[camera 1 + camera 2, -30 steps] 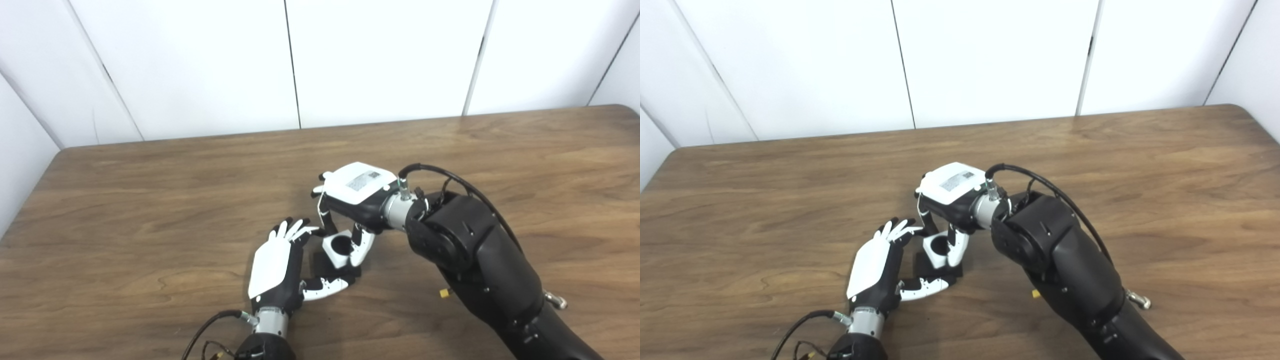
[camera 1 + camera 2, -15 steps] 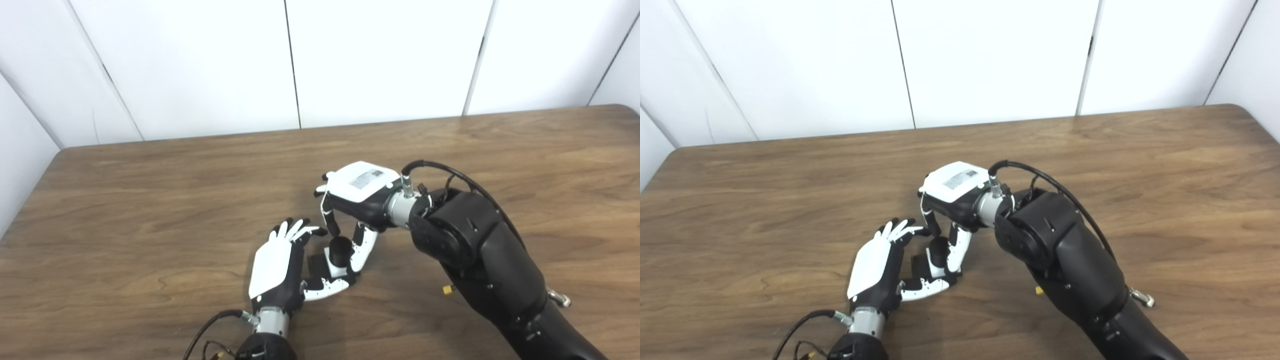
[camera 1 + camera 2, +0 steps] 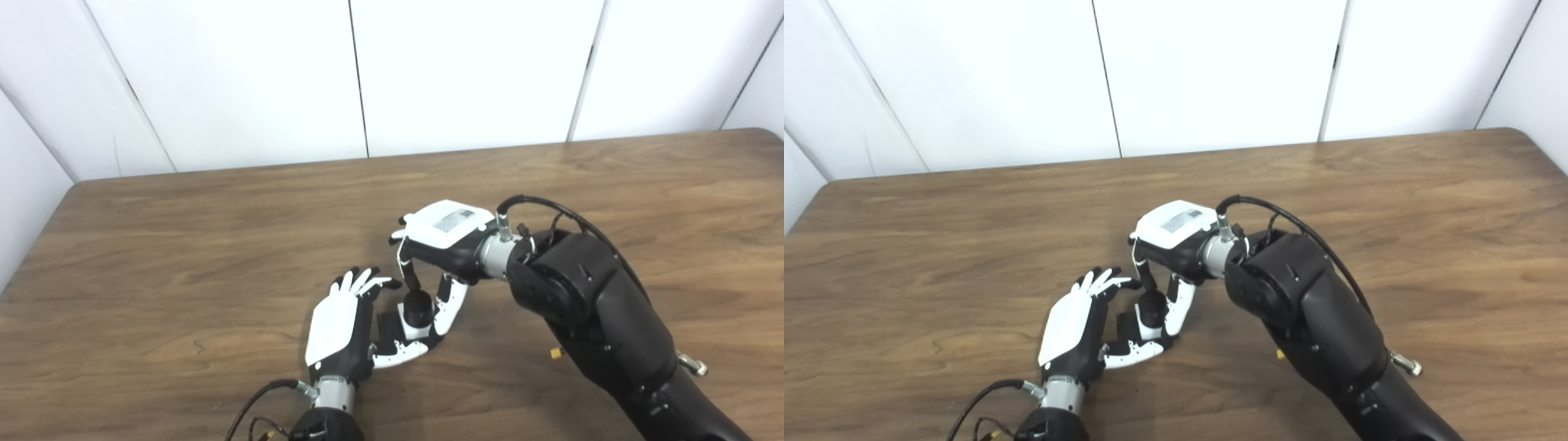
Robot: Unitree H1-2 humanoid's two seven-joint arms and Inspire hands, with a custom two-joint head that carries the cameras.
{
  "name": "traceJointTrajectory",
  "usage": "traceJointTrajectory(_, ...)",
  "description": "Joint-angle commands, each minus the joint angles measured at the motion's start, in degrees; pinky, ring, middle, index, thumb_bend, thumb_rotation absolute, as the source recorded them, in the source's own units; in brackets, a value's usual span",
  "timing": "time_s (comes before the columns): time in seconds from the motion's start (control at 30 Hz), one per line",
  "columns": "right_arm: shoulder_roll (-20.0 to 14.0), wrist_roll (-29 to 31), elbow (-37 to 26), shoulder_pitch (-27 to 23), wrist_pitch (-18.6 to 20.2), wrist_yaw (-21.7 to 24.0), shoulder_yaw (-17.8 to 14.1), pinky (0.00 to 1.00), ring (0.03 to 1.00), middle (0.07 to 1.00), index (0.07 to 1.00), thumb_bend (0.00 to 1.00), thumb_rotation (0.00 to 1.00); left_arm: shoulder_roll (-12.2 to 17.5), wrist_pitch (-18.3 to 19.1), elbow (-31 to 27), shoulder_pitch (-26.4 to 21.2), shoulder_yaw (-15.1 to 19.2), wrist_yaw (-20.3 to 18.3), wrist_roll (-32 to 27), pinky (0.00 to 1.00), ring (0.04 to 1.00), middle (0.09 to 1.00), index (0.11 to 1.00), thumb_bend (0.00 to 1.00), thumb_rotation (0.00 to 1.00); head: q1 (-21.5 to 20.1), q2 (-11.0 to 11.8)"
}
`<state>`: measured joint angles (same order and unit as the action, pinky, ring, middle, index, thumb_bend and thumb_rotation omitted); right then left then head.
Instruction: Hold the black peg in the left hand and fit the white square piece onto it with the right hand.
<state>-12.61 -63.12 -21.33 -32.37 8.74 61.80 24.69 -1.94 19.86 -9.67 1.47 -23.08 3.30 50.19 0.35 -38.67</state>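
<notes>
Black and cylindrical, the short black peg [image 3: 419,304] stands upright on its dark square base on the brown wood-grain surface [image 3: 184,245], with the white square piece [image 3: 415,329] seated low around it, the peg's top rising through its hole. The left hand [image 3: 346,327] rests edge-on just left of the peg, its fingers [image 3: 361,282] extended and spread and its thumb [image 3: 401,354] lying along the near side of the base; whether it truly clamps the base cannot be told. The right hand [image 3: 438,257] hovers over the peg, fingers half spread, straddling the peg top and white piece on both sides without clearly gripping.
</notes>
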Motion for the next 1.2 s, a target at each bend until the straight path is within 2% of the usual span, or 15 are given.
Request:
traceJointTrajectory(0.0,0.31,0.67,-1.07,-3.7,0.26,-0.98,-1.06,0.71,1.0,0.928,0.55,1.0,0.33,-0.65,0.07,0.36,-0.73,-0.16,-0.3,-0.29,1.0,1.0,0.937,0.751,0.94,0.34,0.14,-0.05)
traceJointTrajectory(0.37,0.26,1.23,-1.38,-4.9,1.29,-0.88,-2.31,0.71,1.0,0.942,0.642,1.0,0.35,-0.1,1.54,-2.13,-0.43,-0.23,-3.34,-0.48,1.0,1.0,0.951,0.791,0.96,0.38,0.56,-0.01)
traceJointTrajectory(0.57,0.12,0.26,-1.65,-5.4,2.27,-0.11,-2.36,0.74,1.0,0.946,0.677,1.0,0.35,1.05,4.72,-6.34,-0.75,-0.38,-8.49,0.48,1.0,1.0,0.96,0.829,0.98,0.4,0.61,-0.03)
traceJointTrajectory(0.7,-0.15,-0.23,-1.76,-5.66,2.51,0.54,-2.59,0.7,1.0,0.943,0.685,1.0,0.35,1.54,6.88,-10.18,-1.0,0.7,-15.07,2.21,1.0,1.0,0.969,0.865,1.0,0.45,0.57,-0.1)
traceJointTrajectory(0.87,-0.67,0.43,-2.1,-5.36,2.8,0.24,-3.7,0.7,1.0,0.931,0.67,1.0,0.34,-0.63,7.05,-15.88,-0.24,6.3,-27.07,2.74,1.0,1.0,0.998,0.921,1.0,0.43,0.62,-0.23)
traceJointTrajectory(1.0,-1.03,0.59,-2.04,-5.1,3.13,0.12,-4.61,0.69,1.0,0.924,0.673,1.0,0.35,-1.98,7.05,-19.95,-0.36,10.23,-35.17,5.4,1.0,1.0,1.0,0.939,1.0,0.44,0.71,-0.3)
traceJointTrajectory(1.17,-1.46,0.81,-2.12,-4.65,3.5,-0.2,-5.63,0.7,1.0,0.909,0.668,1.0,0.35,-1.64,7.03,-23.02,-1.07,13.31,-39.88,8.16,1.0,1.0,1.0,0.935,1.0,0.47,0.7,-0.41)
